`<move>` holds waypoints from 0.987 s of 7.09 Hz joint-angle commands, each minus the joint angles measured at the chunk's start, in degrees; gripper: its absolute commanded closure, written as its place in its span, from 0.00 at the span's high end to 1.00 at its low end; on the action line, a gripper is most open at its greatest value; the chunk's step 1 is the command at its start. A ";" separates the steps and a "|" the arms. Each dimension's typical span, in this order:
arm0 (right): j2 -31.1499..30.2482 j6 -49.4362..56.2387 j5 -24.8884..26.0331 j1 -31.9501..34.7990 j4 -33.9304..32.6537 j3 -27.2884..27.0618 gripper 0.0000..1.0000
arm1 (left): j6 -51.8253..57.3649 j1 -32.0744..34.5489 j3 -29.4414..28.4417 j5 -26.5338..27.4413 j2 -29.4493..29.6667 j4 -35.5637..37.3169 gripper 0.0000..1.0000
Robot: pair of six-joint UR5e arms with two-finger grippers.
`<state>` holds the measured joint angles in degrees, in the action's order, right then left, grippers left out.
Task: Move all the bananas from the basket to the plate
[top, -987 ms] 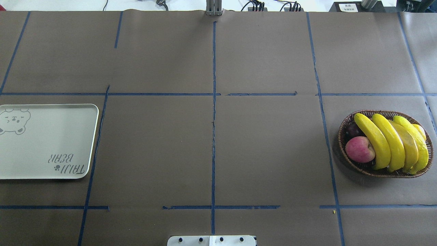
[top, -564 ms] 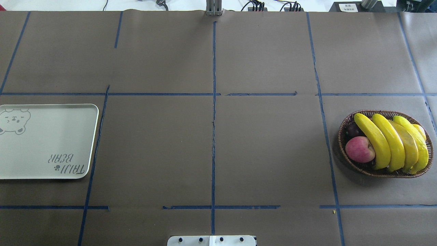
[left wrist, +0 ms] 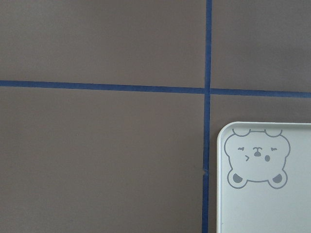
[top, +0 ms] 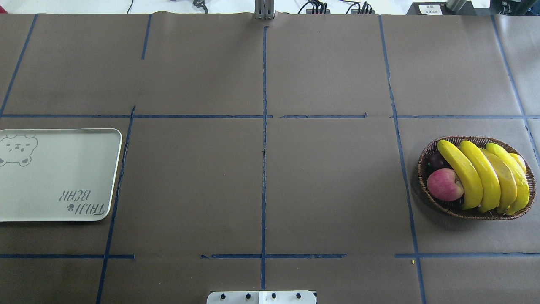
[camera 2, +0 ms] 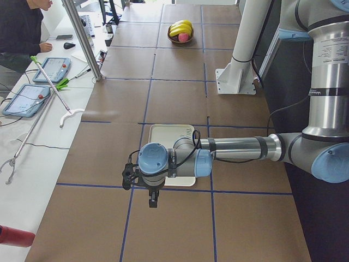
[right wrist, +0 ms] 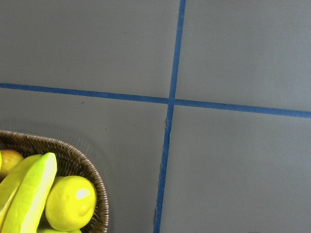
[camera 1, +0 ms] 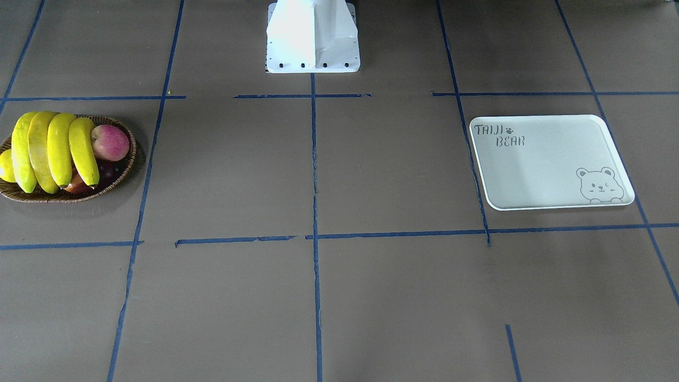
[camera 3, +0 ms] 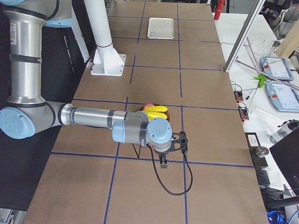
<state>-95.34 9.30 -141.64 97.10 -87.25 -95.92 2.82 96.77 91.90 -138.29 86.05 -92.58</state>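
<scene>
Four bananas (top: 481, 177) are lying side by side in the wicker basket (top: 423, 169) at the worktop's (top: 261, 177) right end (a red apple (top: 445, 184) is sitting beside them), well apart from the plate (top: 55, 177) at the left. The left tool (camera 2: 153, 201) is hovering near the plate, the right tool (camera 3: 163, 162) near the basket; wide or narrow, I cannot tell.
</scene>
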 commanded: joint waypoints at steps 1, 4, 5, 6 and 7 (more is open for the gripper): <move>0.24 -0.07 -0.30 -0.16 -0.20 -3.39 1.00 | 0.08 0.00 0.12 -0.13 0.00 -0.06 1.00; -2.13 -4.60 -4.97 -4.43 -0.02 -7.58 1.00 | 0.08 0.00 0.12 -0.13 0.00 -0.14 1.00; -2.31 -11.08 -1.66 -8.81 -0.02 -11.79 1.00 | 0.08 0.00 0.21 -0.13 0.00 -0.15 1.00; -3.53 -17.24 -0.15 -10.25 0.33 -15.58 1.00 | 0.08 0.00 0.21 -0.22 0.00 -0.15 1.00; -4.06 -21.30 0.30 -12.35 0.94 -18.23 1.00 | 0.08 0.09 0.12 -0.22 -0.09 -0.15 1.00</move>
<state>-98.57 -6.09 -142.53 87.38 -86.88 -110.32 2.90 96.78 92.08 -138.49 86.02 -92.72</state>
